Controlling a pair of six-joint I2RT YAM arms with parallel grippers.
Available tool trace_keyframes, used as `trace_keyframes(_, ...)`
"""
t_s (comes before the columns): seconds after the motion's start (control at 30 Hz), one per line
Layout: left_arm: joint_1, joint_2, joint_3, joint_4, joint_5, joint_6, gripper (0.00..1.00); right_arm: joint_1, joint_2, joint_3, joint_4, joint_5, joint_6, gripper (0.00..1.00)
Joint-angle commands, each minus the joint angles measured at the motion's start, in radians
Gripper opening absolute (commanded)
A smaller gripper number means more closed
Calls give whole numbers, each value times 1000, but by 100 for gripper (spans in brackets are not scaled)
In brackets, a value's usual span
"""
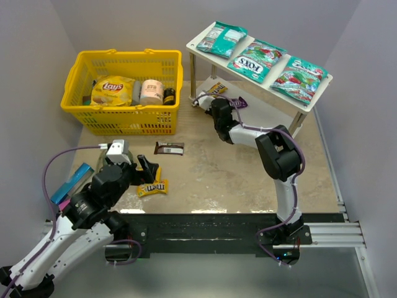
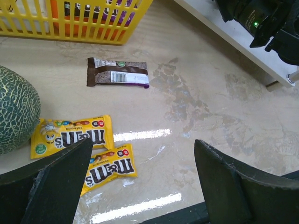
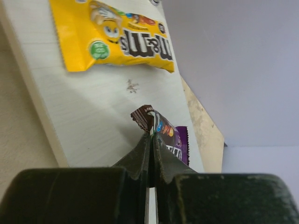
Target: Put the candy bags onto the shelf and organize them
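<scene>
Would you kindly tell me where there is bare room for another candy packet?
The lower shelf board is bare right of the brown-and-purple packet pinched by the right gripper. The table is open between the brown packet and the right arm. Crowded: the top shelf, filled by three green bags.

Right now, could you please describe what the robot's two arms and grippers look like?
The left arm and right arm are white tubes joined by bulky black joints, each trailing a purple cable. The left gripper and right gripper have flat, dark, matte fingers. A small green light glows at the right arm's wrist.
</scene>
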Motion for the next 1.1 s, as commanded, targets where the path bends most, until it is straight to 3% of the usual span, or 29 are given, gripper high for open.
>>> trace_keyframes(0.0, -5, 17, 7, 13, -25, -15, 96, 3, -9, -48, 130, -120, -119, 0)
trace_keyframes(0.67, -5, 9, 7, 8, -37, -21, 96, -1, 52, -114, 274, -252, -297, 0)
trace_keyframes(0.87, -5, 15, 7, 7, -40, -21, 96, -3, 80, -82, 291, -219, -289, 0)
trace_keyframes(0.93, -5, 15, 7, 5, -40, -22, 96, -2, 77, -78, 296, -179, -271, 14)
trace_keyframes(1.0, -5, 17, 7, 5, -40, -21, 96, -2, 49, -110, 328, -171, -226, 47)
trace_keyframes(1.07, -5, 20, 7, 5, -39, -21, 96, -3, -3, -144, 314, -198, -193, 70)
